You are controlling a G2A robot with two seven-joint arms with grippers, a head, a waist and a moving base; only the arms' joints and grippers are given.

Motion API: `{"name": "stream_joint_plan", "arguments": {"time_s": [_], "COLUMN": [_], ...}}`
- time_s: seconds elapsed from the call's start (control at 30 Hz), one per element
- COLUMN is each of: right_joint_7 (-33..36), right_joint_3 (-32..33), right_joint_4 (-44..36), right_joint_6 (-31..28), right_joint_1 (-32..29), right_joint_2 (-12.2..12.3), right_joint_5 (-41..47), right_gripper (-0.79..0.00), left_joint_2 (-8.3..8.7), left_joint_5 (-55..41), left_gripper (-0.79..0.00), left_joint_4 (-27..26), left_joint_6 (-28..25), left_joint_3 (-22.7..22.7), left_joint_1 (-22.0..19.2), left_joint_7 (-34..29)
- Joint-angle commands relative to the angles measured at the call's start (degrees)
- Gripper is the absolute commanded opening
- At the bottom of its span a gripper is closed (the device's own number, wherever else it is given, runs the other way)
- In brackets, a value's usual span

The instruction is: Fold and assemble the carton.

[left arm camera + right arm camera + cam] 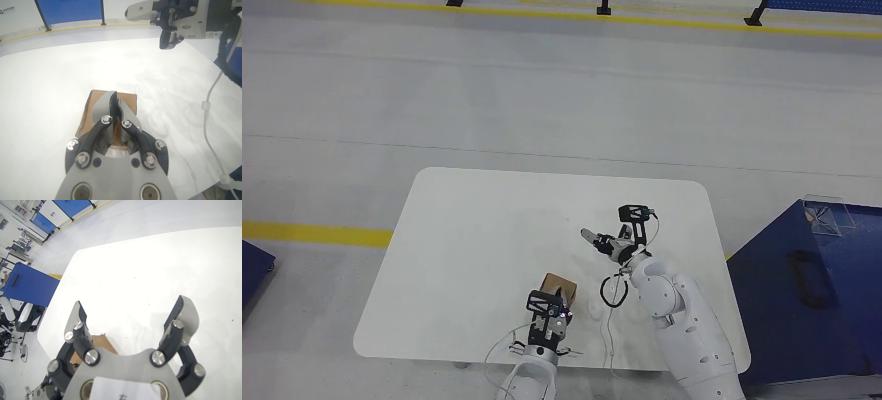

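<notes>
The brown carton [560,284] sits low and centre in the top view, near the lower edge of the white bench [492,230]. The left jaws are narrow, pinched on the carton's upper part [130,101]. The right jaws are spread wide over bare bench, just up and right of the carton [102,342], apart from it.

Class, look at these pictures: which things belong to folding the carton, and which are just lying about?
Job: carton; left gripper, shut on it; right gripper, open above the table.
Lying about: blue cabinet; yellow floor line.
</notes>
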Motion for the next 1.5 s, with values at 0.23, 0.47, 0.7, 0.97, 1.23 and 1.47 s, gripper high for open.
{"name": "stream_joint_plan", "arguments": {"time_s": [0.23,0.47,0.7,0.97,1.23,1.47], "right_joint_7": [0.0,0.0,0.0,0.0,0.0,0.0], "right_joint_3": [0.0,0.0,0.0,0.0,0.0,0.0], "right_joint_4": [0.0,0.0,0.0,0.0,0.0,0.0], "right_joint_6": [0.0,0.0,0.0,0.0,0.0,0.0], "right_joint_1": [0.0,0.0,0.0,0.0,0.0,0.0], "right_joint_2": [0.0,0.0,0.0,0.0,0.0,0.0], "right_joint_5": [0.0,0.0,0.0,0.0,0.0,0.0], "right_gripper": [0.0,0.0,0.0,0.0,0.0,0.0], "left_joint_2": [-0.1,-0.43,-0.51,-0.25,-0.13,-0.13], "left_joint_5": [-1.2,-2.9,-1.1,-5.8,-6.6,-6.6], "left_gripper": [-0.785,-0.785,-0.785,-0.785,-0.597,-0.2], "left_joint_4": [-0.6,-0.9,2.0,-5.0,-5.6,-5.6], "left_joint_6": [0.0,0.1,0.8,-0.7,-1.3,-1.3], "left_joint_3": [-0.4,-0.3,-0.2,-1.9,-2.3,-2.3], "left_joint_1": [0.7,0.4,-0.6,5.3,6.6,6.6], "left_joint_7": [2.6,5.1,2.4,22.8,27.0,26.4]}}
